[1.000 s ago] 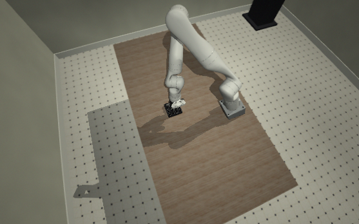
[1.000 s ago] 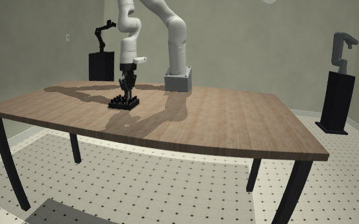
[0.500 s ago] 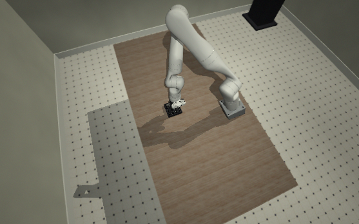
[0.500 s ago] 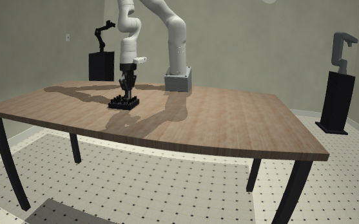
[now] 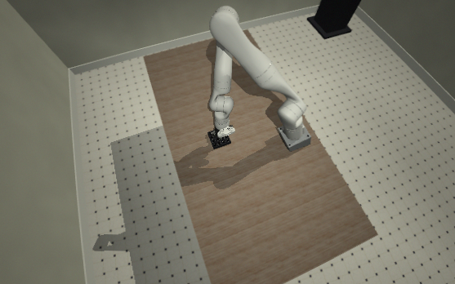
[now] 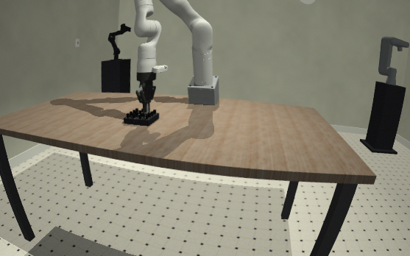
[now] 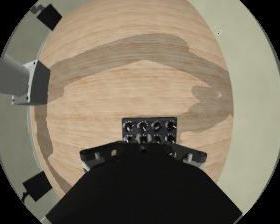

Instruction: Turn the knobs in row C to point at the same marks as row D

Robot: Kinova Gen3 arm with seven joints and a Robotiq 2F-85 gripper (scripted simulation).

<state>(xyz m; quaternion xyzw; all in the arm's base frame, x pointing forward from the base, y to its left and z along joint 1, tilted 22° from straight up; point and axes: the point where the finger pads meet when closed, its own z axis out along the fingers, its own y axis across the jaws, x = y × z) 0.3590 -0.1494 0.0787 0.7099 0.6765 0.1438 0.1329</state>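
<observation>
The black knob box point(image 5: 220, 144) point(image 6: 135, 122) point(image 7: 124, 120) stands on the wooden table. It bears rows of black knobs with white lines and marks. In the wrist view two rows of knobs show. The rows beyond them are mostly hidden under the gripper. My gripper point(image 6: 146, 111) point(image 7: 143, 139) points straight down with its fingertips low among the knobs. The fingers stand close together, shut on one knob in the second column from the left of the wrist view. Which row it is in, the printed names, the socket and the exact line directions are too small or hidden to tell.
The wooden table point(image 5: 260, 212) point(image 6: 253, 140) point(image 7: 91, 100) carries the arm's grey base point(image 5: 297, 143) point(image 6: 203, 96) point(image 7: 39, 85), apart from the box. Neighbouring knobs stand close around the fingertips. Dark pedestals point(image 5: 332, 20) point(image 6: 115, 75) stand beyond the table.
</observation>
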